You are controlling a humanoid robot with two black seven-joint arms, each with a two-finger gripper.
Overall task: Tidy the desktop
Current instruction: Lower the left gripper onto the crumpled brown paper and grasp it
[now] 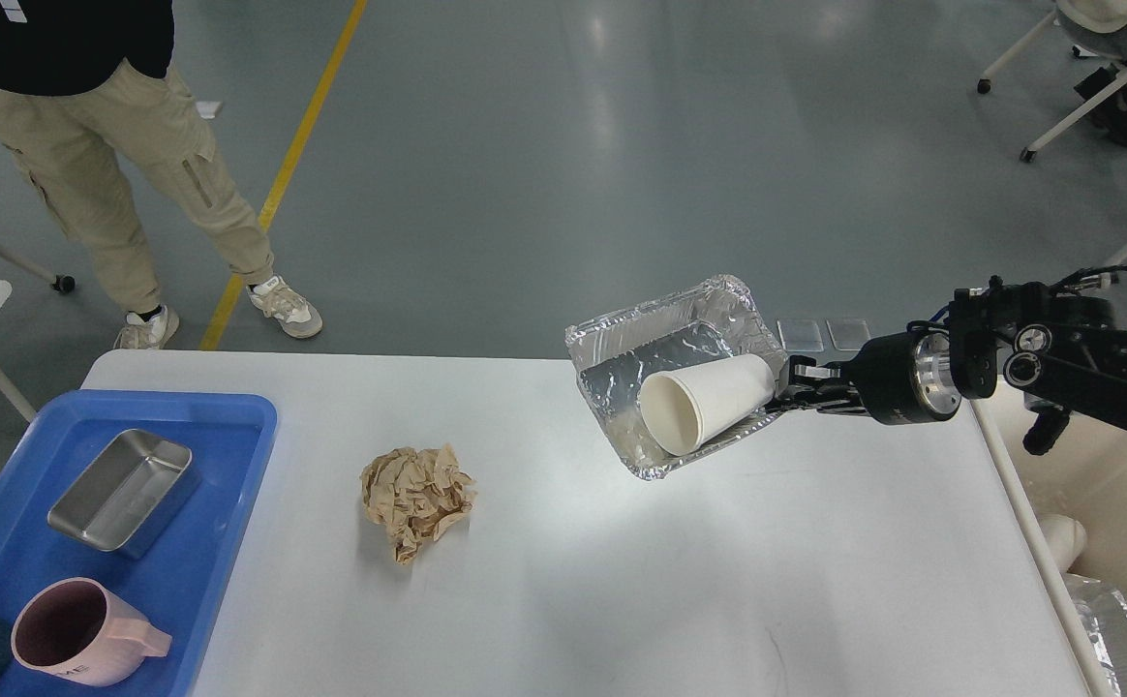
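Note:
The white desktop [622, 581] fills the lower view. My right gripper [784, 387] comes in from the right and is shut on the right rim of a silver foil tray [651, 334]. The tray is lifted and tilted above the desktop's far right part. A white paper cup [704, 402] lies on its side inside the tray, mouth toward the lower left. A crumpled brown paper ball [416, 499] lies on the desktop left of centre. My left gripper is out of view.
A blue plastic tray [225, 484] at the left edge holds a steel pan [123, 489] and a pink mug [79, 634]. A cream bin [1120, 542] stands right of the table, with a cup and foil inside. A person [118, 145] stands beyond the far left corner.

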